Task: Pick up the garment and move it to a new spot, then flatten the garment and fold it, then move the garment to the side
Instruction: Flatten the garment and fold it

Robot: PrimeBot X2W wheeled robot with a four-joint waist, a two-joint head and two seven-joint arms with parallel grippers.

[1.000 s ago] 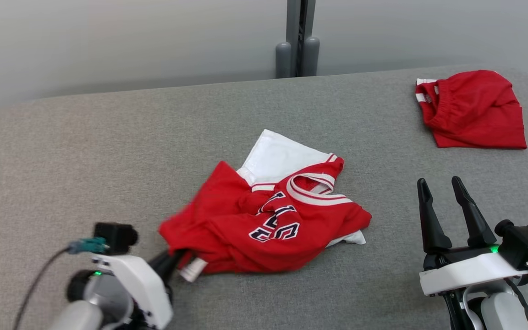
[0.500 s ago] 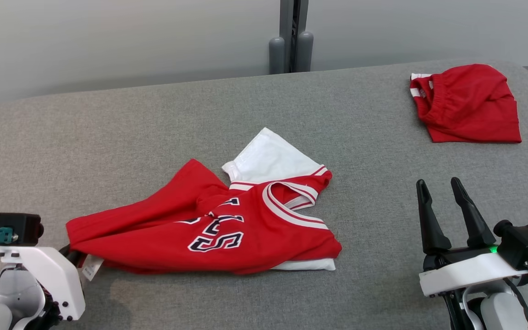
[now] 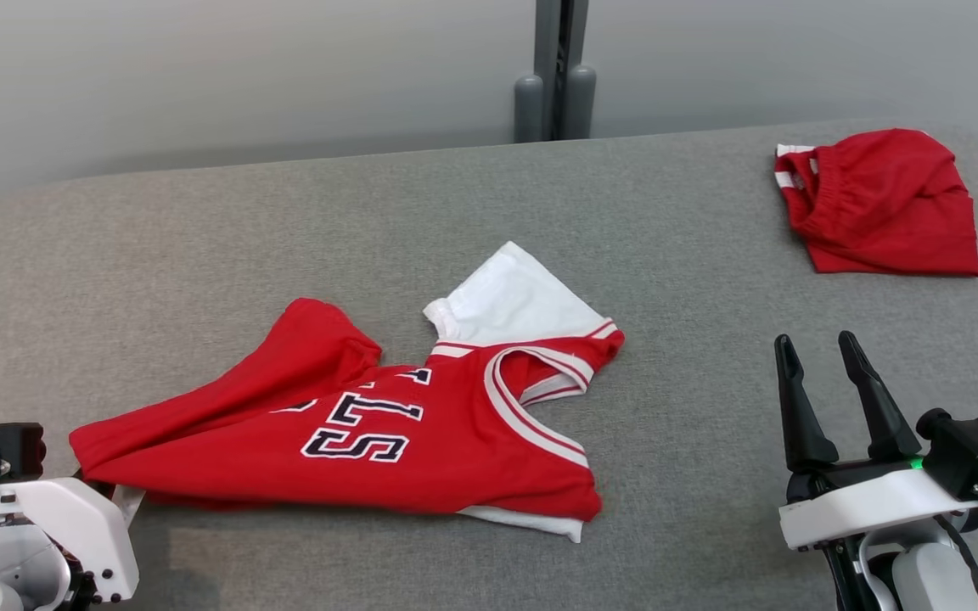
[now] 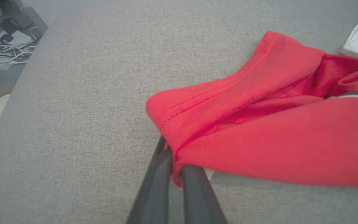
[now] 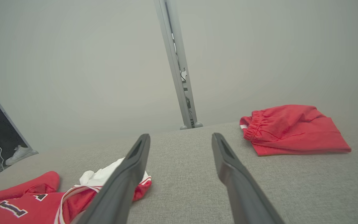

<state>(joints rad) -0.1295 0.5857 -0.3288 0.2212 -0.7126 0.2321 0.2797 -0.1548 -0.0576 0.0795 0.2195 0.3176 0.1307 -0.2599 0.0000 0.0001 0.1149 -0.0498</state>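
Garment lies stretched across the grey pad, its near hem corner pinched in the left claw. The rest trails away ahead and to the right of that claw, lettering up. I read the left claw as clamped narrow on a small bite of red hem, with a white tag hanging just beside the fingers. The right claw stands wide and empty, and the garment's collar end is off to its left. A pair of red shorts sits well ahead of it. My judgement is that flattening is under way. Risks: the bite is thin, so one hard tug could slip the hem free. Dragging from one corner may rope the cloth into ridges along the pull line. A white panel sticking out at the far end could stay tucked under and spoil the fold. The right claw's reach for the collar must keep short of the shorts.
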